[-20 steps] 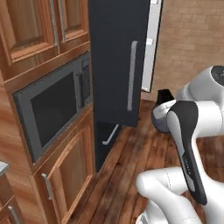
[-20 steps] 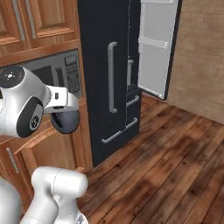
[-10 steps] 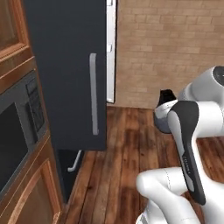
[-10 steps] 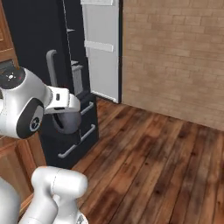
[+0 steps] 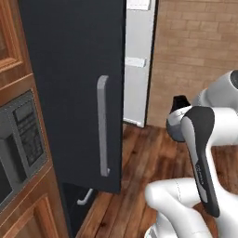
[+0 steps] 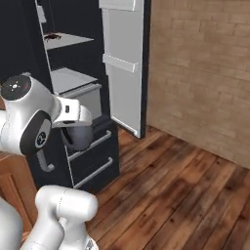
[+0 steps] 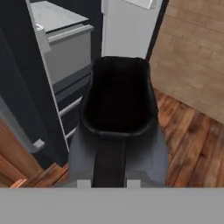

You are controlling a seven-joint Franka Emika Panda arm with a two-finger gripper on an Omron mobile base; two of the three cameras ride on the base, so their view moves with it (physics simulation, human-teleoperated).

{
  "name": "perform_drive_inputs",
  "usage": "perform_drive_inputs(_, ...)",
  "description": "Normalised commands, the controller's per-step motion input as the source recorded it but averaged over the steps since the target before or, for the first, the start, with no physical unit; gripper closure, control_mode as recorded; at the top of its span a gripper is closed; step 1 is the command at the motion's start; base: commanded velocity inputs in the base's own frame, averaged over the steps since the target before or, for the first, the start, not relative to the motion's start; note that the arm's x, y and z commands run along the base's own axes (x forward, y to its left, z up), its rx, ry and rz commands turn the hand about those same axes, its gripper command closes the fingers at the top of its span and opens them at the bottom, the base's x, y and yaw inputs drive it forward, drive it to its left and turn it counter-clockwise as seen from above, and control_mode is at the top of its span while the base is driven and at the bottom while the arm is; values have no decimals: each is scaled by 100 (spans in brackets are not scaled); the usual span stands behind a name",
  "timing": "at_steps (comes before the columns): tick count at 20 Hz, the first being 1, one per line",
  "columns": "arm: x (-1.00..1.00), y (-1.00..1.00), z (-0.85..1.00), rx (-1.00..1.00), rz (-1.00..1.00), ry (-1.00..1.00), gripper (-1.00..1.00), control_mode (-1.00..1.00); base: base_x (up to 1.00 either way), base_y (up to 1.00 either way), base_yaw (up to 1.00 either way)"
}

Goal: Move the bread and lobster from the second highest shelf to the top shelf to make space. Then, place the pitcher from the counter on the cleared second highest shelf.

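Holds one pitcher (image 6: 78, 138) in the gripper (image 6: 77, 128), jaws drawn in tight on it, clear of any surface. Carries it beside the white forearm, in front of the lower part of the open fridge in the right base view. Looks straight down into its one round black mouth in the hand view, with the glossy dark grey body bulging below the rim and one black strip running down the near side. Shows the same pitcher in the left base view as a dark grey bulge with a black top, tucked against the arm, above the wood floor (image 5: 139, 158).

Inside the fridge, one lobster (image 6: 51, 35): small, dark red, lying flat on the top shelf (image 6: 73, 40), near its back left. Below that, one lined grey shelf (image 6: 68, 78) over one pale drawer front (image 6: 85, 100). Lower down, two horizontal grey drawer handles (image 6: 93, 144), one above the other.

To the right, one open fridge door (image 6: 128, 88), white inside, with two door ledges counted. Behind it, one brick wall (image 6: 200, 73).

In the left base view, one open dark fridge door (image 5: 69, 83) with one vertical grey handle (image 5: 102, 125). Left of it, one microwave (image 5: 18, 148) set into reddish wooden cabinets (image 5: 32, 214).
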Motion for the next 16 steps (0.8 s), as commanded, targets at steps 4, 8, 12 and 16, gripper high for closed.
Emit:
perform_drive_inputs(4, 0, 0, 0, 0, 0, 0, 100, 100, 72, -67, 62)
perform_drive_inputs(8, 0, 0, 0, 0, 0, 0, 100, 100, 48, -84, 58)
perform_drive_inputs(12, 0, 0, 0, 0, 0, 0, 100, 100, 39, -73, 56)
perform_drive_inputs(16, 0, 0, 0, 0, 0, 0, 100, 100, 35, -50, 60)
